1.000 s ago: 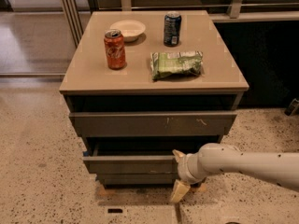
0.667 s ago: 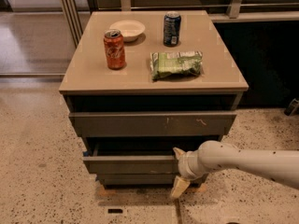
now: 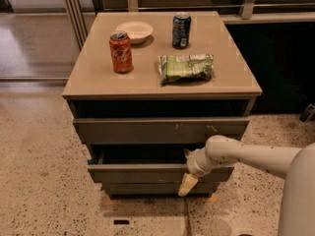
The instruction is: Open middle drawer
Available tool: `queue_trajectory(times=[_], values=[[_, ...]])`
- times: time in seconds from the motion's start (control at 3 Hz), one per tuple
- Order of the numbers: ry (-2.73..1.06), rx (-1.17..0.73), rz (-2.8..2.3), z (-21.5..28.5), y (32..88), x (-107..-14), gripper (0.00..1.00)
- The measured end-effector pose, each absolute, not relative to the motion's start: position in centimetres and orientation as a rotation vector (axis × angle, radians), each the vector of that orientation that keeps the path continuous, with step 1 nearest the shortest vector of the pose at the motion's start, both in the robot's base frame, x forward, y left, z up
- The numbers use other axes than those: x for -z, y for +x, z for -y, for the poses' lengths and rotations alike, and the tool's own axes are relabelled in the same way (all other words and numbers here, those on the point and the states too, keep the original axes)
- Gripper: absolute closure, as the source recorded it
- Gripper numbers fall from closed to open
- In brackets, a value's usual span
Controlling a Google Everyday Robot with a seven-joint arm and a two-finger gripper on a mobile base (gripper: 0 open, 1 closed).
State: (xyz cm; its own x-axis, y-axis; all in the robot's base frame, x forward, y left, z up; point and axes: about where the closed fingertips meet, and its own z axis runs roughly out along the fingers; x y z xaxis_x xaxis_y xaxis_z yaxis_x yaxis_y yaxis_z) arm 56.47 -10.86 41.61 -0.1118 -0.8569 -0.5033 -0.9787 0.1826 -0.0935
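The middle drawer [image 3: 147,173] is a plain dark-grey front below the wider scratched front [image 3: 157,130]. It stands pulled out a little, with a dark gap above it and a small blue bit [image 3: 90,161] at its left end. My gripper [image 3: 187,183] comes in from the right on a white arm [image 3: 246,154]. It hangs down over the right part of the middle drawer front, with its pale tip reaching to the narrow bottom front [image 3: 147,188].
On the cabinet top [image 3: 98,77] stand a red soda can [image 3: 121,52], a white bowl [image 3: 134,31], a dark blue can [image 3: 181,30] and a green chip bag [image 3: 186,68]. Speckled floor [image 3: 44,181] surrounds the cabinet. A dark wall panel [image 3: 280,68] is on the right.
My gripper and wrist have moved down a little and slightly left against the drawer fronts. The middle drawer's opening looks about the same.
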Motion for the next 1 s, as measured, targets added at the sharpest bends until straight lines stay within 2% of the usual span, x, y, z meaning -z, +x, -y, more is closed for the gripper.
queue_trajectory(times=[1.0], values=[[-1.768, -0.509, -2.089, 9.7, 53.2, -40.1, 0.0]])
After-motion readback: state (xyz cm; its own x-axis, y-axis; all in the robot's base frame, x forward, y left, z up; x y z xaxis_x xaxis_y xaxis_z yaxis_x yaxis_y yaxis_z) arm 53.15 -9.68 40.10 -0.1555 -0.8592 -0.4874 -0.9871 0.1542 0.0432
